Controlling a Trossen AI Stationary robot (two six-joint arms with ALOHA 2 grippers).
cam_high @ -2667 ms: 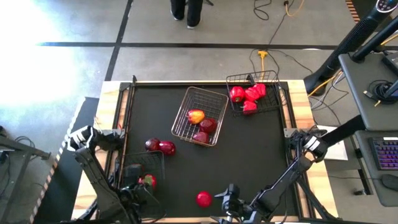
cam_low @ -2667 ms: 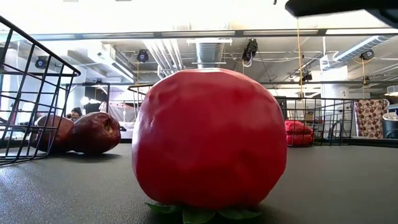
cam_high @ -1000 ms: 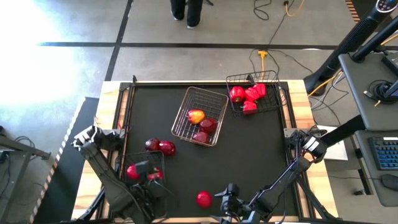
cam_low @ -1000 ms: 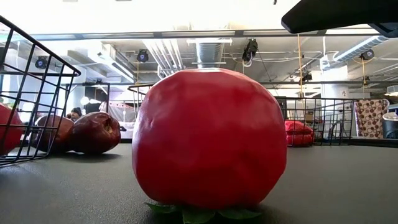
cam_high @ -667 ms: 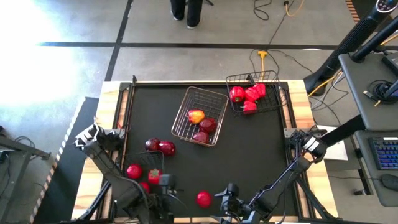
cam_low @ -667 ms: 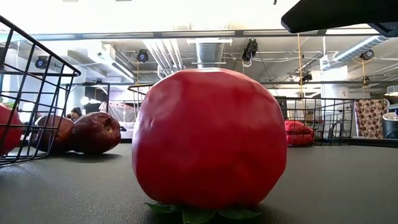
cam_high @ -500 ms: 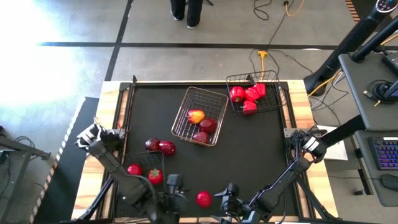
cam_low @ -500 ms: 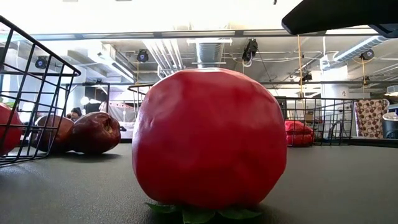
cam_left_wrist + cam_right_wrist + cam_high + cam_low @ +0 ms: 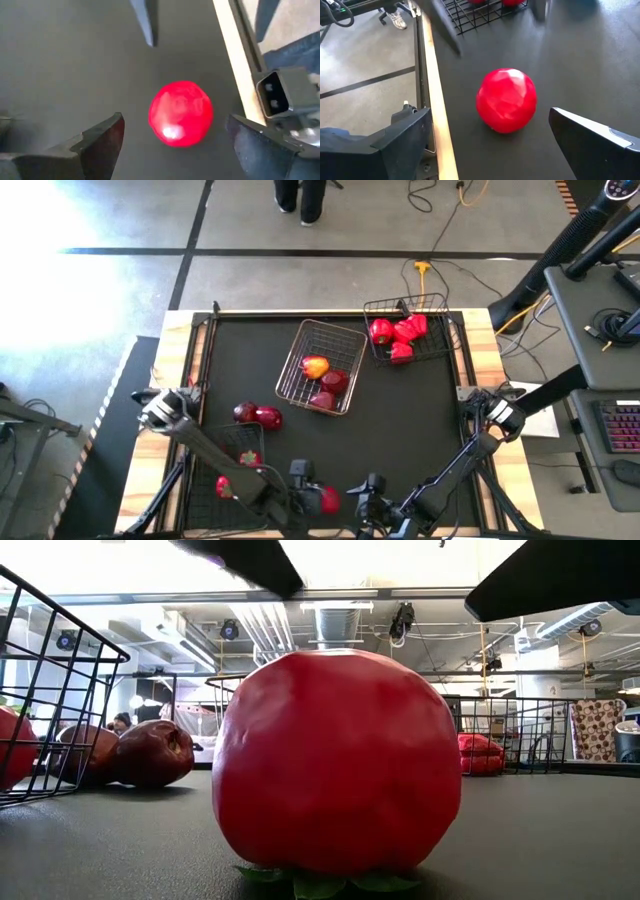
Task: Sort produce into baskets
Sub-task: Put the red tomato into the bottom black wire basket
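Black worktop inspected first: three baskets stood on it, and sorting was partly done. The silvery basket held the yellow-red apple and dark apples. The far black basket held the peppers. The near black basket held three tomatoes. Two dark apples lay loose on the worktop, just beside that basket.

Change noted: my left claw had left the near black basket, where seconds earlier it was working over the tomatoes, and had swung along the near edge. The basket showed one more tomato than before. I judged that drop complete and the next pick begun.

My left claw was released and empty, fingers spread either side of the loose tomato without touching it. My right claw waited just on the tomato's other side, also released and empty.

The loose tomato sat alone near the front rim of the worktop, well apart from every basket. It stood upside down: the low view showed its green leaves pressed flat beneath it, so the stem pointed into the worktop. It looked close to round, so I found no marked long axis. I judged any approach angle would serve equally well.
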